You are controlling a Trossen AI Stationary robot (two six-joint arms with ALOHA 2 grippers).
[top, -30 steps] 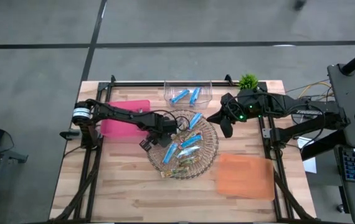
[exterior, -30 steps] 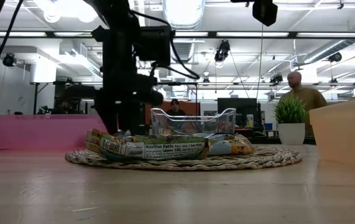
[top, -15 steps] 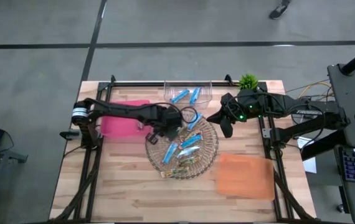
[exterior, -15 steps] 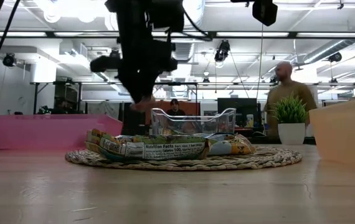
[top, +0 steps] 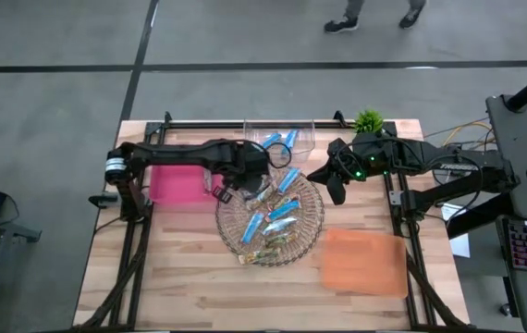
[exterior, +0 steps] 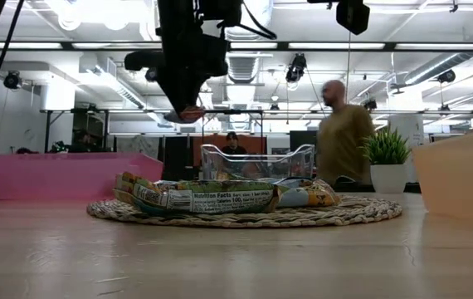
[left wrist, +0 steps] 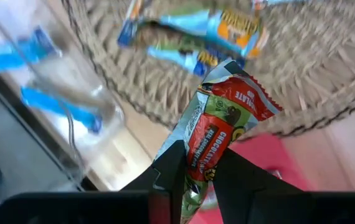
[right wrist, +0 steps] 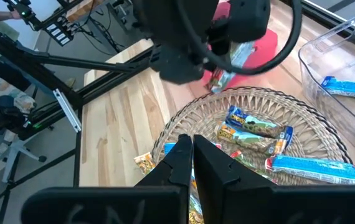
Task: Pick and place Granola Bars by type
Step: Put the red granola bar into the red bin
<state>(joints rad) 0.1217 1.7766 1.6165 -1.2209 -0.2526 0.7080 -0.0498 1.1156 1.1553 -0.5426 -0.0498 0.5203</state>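
Pinching a red bar (left wrist: 218,134) between its two fingers, the left claw (top: 245,182) hangs in the air at upper centre of the high view, over the far-left rim of the wicker tray (top: 312,231). From the left wrist camera the bar sticks up out of the fingers (left wrist: 172,169), clamped near its lower end, its crimped top free and tilted a little. In the low view the claw (exterior: 188,112) sits high in the upper left of the frame, well above the tray (exterior: 361,212), with the red bar (exterior: 190,114) just showing at its tip.

Most of the other bars lie heaped in the tray: blue bars (top: 279,213) across the middle and a brownish-green bar (exterior: 212,199) along the front. Two more blue ones (top: 277,141) lie in the clear bin (top: 304,125) at the far edge of the desk (top: 189,277), just beyond the claw. A pink bin (top: 176,188) sits left of the tray, partly under the left arm, and an orange bin (top: 365,262) sits at lower right.

The right claw (top: 335,190) waits with its fingers pressed together, holding nothing, just right of the tray, beside a small green plant (top: 368,120). A person (exterior: 340,137) shows in the room behind the desk.
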